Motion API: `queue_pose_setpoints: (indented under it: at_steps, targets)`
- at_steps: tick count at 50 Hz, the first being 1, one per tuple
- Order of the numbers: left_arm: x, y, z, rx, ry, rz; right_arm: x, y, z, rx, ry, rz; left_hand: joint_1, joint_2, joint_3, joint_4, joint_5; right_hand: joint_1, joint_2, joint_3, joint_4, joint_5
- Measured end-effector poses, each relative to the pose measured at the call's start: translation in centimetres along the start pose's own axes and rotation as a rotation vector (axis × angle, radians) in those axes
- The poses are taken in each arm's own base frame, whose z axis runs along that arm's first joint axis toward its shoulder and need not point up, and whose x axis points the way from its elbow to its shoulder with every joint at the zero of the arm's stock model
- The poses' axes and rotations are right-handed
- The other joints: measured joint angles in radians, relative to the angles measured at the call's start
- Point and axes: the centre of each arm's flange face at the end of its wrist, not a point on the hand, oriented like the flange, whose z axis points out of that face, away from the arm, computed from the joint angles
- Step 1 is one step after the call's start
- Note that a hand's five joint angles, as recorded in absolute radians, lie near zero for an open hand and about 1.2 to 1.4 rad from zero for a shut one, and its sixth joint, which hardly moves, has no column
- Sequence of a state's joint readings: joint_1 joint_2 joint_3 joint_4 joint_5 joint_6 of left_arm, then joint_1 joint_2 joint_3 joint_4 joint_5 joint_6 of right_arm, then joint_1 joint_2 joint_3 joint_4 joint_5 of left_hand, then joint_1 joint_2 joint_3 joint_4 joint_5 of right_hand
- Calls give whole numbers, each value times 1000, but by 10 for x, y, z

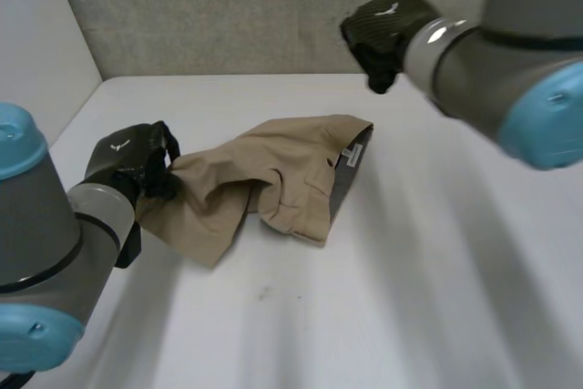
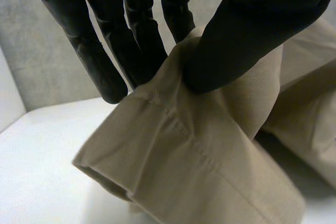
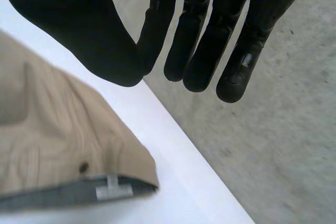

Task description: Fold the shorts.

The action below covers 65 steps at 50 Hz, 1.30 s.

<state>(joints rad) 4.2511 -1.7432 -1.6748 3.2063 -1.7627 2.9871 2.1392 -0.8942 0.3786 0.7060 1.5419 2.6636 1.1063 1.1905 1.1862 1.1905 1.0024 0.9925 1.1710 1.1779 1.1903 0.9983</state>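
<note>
Tan shorts (image 1: 273,179) lie crumpled on the white table (image 1: 410,298), grey waistband lining and a white label facing right. My left hand (image 1: 132,166) is at the left end of the shorts, on a leg hem. In the left wrist view its thumb (image 2: 252,30) and fingers (image 2: 142,51) pinch the hemmed cloth (image 2: 210,156), which is lifted a little. My right hand (image 1: 383,29) hangs in the air above the table's back edge, beyond the waistband corner (image 3: 52,145). Its thumb (image 3: 79,30) meets its fingers (image 3: 210,40) with nothing between them.
A grey textured wall (image 1: 273,6) closes the back of the table and a pale wall (image 1: 36,43) stands at the left. The table's front half is bare white.
</note>
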Motion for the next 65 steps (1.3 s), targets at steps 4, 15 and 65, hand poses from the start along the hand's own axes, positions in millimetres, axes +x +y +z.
queue_pose_setpoints:
  at_steps: [4, 15, 65]
  targets:
    - [9, 6, -8, -23, 65, 10, 3, 9, -13, -67, -14, -33, 0, 2, 0, 0, 0, -79, -86, -89, -93, -83]
    - [22, 33, -3, -99, 108, 76, -37, 78, -3, -261, -102, 308, 0, 4, 3, 1, 0, -687, -811, -832, -850, -829]
    - [-1, 12, 6, -43, 25, 93, -102, 123, 45, -73, -18, 393, 1, 4, 3, 4, 0, -24, -1, 1, -1, -25]
